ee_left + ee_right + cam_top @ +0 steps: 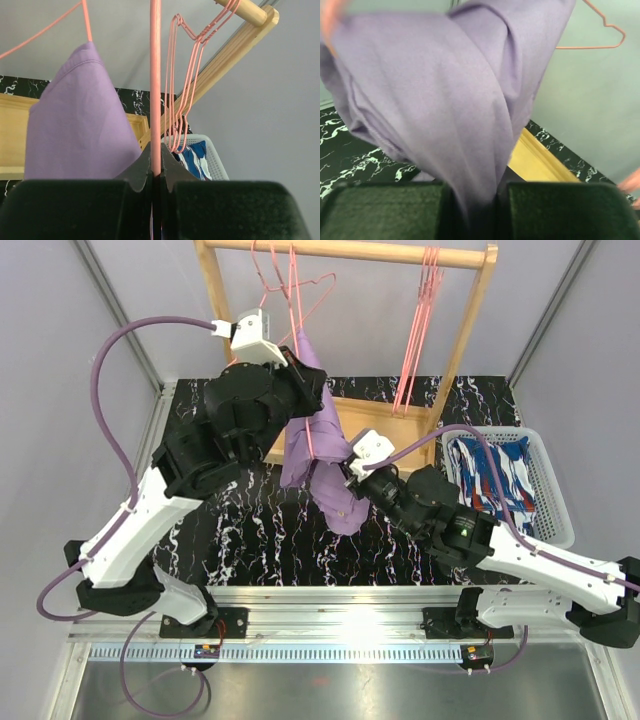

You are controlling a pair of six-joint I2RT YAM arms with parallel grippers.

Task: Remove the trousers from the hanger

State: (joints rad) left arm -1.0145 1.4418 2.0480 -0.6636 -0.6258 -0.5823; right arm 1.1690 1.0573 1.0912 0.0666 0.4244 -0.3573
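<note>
Clenched on hanger [155, 75] with left fingers [136, 171]; pinching lilac trousers [445, 100] with right fingers [385, 210], tips lost under blurred cloth.

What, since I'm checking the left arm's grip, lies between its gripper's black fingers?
A rod of the thin pink wire hanger, pinched in the left gripper beside the lilac cloth trousers; the left wrist view shows it.

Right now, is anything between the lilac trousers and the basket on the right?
The right gripper and its arm: the lilac trousers drape over the pink hanger, the left gripper clamping its wire; the right gripper holds their lower end. Toward the basket, the rack's wooden post also stands close, behind the direct path.
</note>
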